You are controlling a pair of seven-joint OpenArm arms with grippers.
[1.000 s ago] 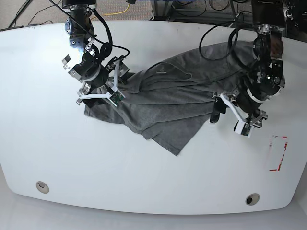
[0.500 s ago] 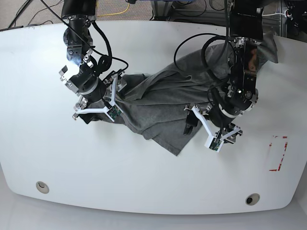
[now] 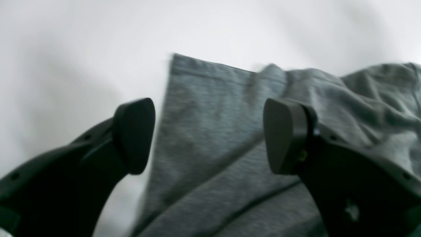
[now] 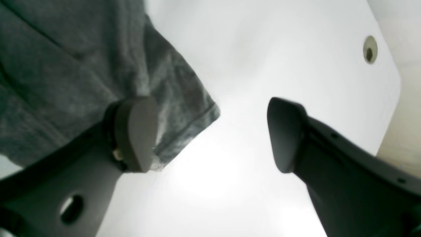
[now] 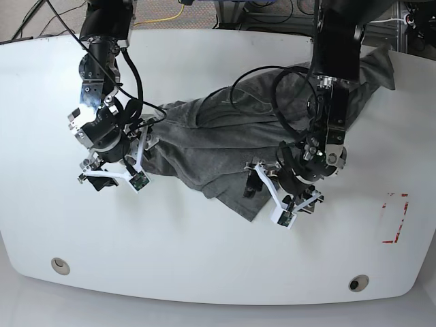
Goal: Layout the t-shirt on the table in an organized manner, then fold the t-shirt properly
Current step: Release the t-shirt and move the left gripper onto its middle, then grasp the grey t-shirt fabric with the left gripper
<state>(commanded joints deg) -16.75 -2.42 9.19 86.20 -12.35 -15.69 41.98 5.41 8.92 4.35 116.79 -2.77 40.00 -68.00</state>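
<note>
So the shirt (image 5: 225,143) is lying bunched up across the middle of the table (image 5: 204,259), nowhere near flat. From the base view it runs from the left side, near the right gripper (image 5: 112,178), up toward the far right edge of the table, where a bit of cloth sits behind the left arm. One pointy corner of it sticks out toward the front, just beside the left gripper (image 5: 269,194).

Left gripper: jaws spread wide, nothing pinched. Its wrist cam shows the two dark fingers (image 3: 133,135) apart with the grey cloth (image 3: 210,148) below and between them, a straight hemmed edge running along the left side and white table beyond it. That view is a bit blurry, so whether the tips touch the cloth is hard to say.

Right gripper: also spread, holding nothing. In its wrist cam one finger (image 4: 135,131) is over a hemmed corner of the shirt (image 4: 82,82), the other is over bare table. A round grommet hole (image 4: 370,49) shows up near the table edge in that view.

Base view also shows a second grommet (image 5: 358,282) at the front right and a red tape mark (image 5: 396,218) on the right side, well apart from the shirt.
</note>
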